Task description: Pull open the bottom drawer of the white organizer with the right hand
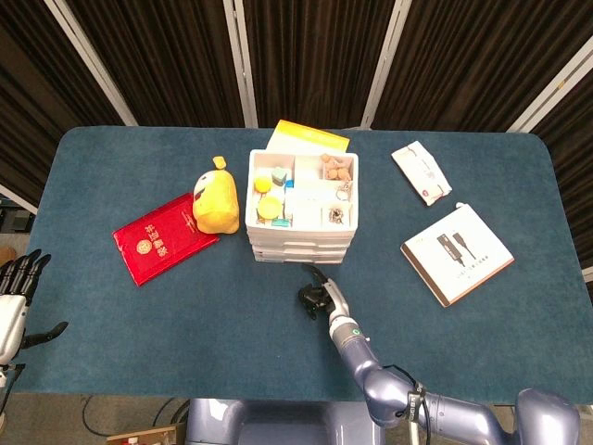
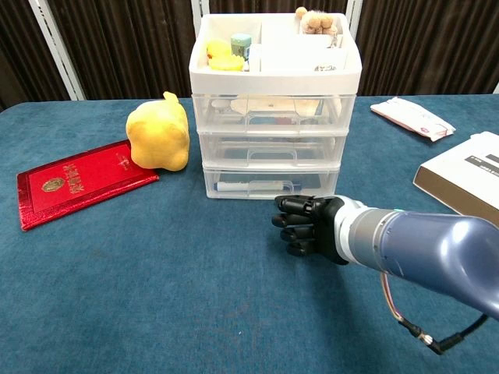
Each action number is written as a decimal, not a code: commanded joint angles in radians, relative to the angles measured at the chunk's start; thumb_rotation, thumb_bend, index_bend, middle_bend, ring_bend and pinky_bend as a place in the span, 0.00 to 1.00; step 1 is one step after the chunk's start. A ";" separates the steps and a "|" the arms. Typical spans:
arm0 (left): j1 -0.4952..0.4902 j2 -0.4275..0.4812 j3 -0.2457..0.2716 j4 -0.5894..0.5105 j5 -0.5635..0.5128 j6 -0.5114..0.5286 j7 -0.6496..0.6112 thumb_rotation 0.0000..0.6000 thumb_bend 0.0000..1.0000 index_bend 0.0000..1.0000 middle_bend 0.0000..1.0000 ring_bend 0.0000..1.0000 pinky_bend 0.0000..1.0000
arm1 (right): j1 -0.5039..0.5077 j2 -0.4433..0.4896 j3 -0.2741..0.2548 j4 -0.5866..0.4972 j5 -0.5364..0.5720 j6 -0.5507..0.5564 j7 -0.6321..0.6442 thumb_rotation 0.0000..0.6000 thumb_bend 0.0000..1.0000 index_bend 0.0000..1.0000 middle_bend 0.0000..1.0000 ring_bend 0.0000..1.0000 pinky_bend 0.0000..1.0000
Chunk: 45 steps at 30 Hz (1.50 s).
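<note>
My right hand [image 2: 306,226] hovers above the surface [image 1: 167,315] just short of the white organizer [image 2: 274,109], fingers curled in on nothing, apart from the drawer fronts. My left hand [image 1: 17,292] hangs off the surface's left edge, fingers spread, holding nothing. The bottom drawer [image 2: 269,184] is closed; its front faces the near edge and its long axis runs parallel to that edge. The organizer stands at mid-surface, toward the far edge. A yellow plush toy [image 2: 160,132] sits just beside its left wall, overlapping a red booklet [image 2: 78,181]. Toward the right edge lie a white box [image 1: 457,253] and, farther back, a white packet [image 1: 422,172], both well apart from the organizer.
</note>
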 commanded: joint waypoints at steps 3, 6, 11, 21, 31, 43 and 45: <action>0.000 0.002 0.000 -0.003 -0.003 -0.003 -0.006 1.00 0.04 0.01 0.00 0.00 0.00 | 0.015 -0.012 0.018 0.025 0.034 -0.024 0.022 1.00 0.85 0.12 0.83 0.83 0.89; 0.000 0.004 0.001 -0.004 -0.002 -0.003 -0.008 1.00 0.04 0.01 0.00 0.00 0.00 | 0.021 -0.016 0.034 0.043 0.048 -0.042 0.040 1.00 0.86 0.12 0.83 0.83 0.89; -0.001 0.005 0.001 -0.006 -0.005 -0.006 -0.012 1.00 0.04 0.01 0.00 0.00 0.00 | 0.018 -0.035 0.044 0.052 0.027 -0.030 0.070 1.00 0.86 0.13 0.83 0.83 0.89; -0.001 0.006 0.002 -0.007 -0.006 -0.009 -0.013 1.00 0.04 0.01 0.00 0.00 0.00 | -0.003 -0.084 0.083 0.097 -0.022 -0.045 0.168 1.00 0.87 0.24 0.84 0.83 0.89; -0.003 0.008 0.002 -0.010 -0.011 -0.016 -0.017 1.00 0.04 0.01 0.00 0.00 0.00 | 0.023 -0.106 0.114 0.159 0.007 -0.085 0.196 1.00 0.88 0.24 0.84 0.83 0.89; -0.003 0.013 0.004 -0.015 -0.015 -0.024 -0.024 1.00 0.04 0.01 0.00 0.00 0.00 | 0.044 -0.124 0.129 0.202 0.029 -0.114 0.215 1.00 0.89 0.32 0.84 0.83 0.89; -0.004 0.014 0.004 -0.016 -0.016 -0.025 -0.025 1.00 0.05 0.01 0.00 0.00 0.00 | 0.046 -0.124 0.131 0.208 0.039 -0.125 0.218 1.00 0.90 0.35 0.85 0.83 0.89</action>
